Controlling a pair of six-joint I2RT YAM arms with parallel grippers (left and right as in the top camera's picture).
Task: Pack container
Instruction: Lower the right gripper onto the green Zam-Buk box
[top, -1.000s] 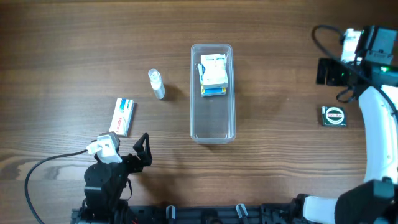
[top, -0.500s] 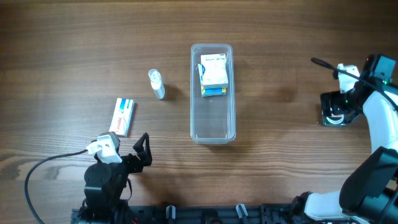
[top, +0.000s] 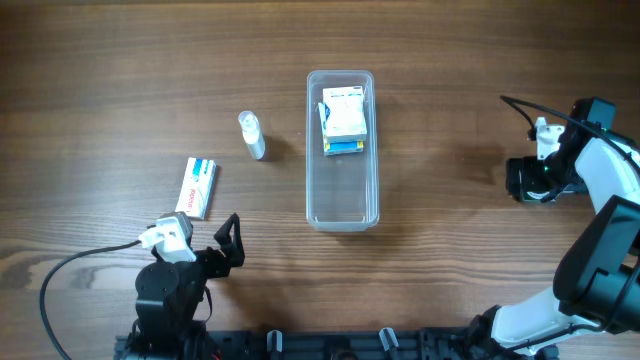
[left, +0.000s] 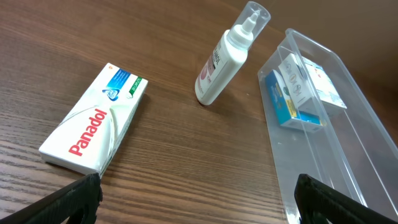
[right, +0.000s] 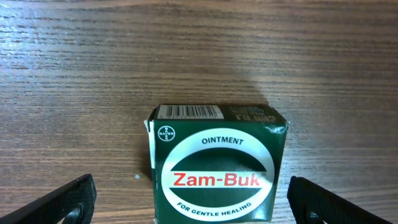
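The clear container (top: 342, 200) lies mid-table with a white and blue box (top: 343, 120) in its far end; it also shows in the left wrist view (left: 348, 155). My right gripper (top: 528, 182) is open and lowered over a dark green Zam-Buk box (right: 217, 163), which lies flat on the table between its fingers; the gripper hides the box in the overhead view. My left gripper (top: 232, 245) is open and empty at the front left. A white Panadol box (top: 197, 186) (left: 93, 127) and a small white bottle (top: 251, 134) (left: 227, 59) lie left of the container.
The left arm's base and a black cable (top: 60, 285) sit at the front left edge. The right arm (top: 610, 230) runs along the right edge.
My right arm has swung from the far right corner toward the front and come down over the Zam-Buk box, which it now covers. The left arm has not moved.
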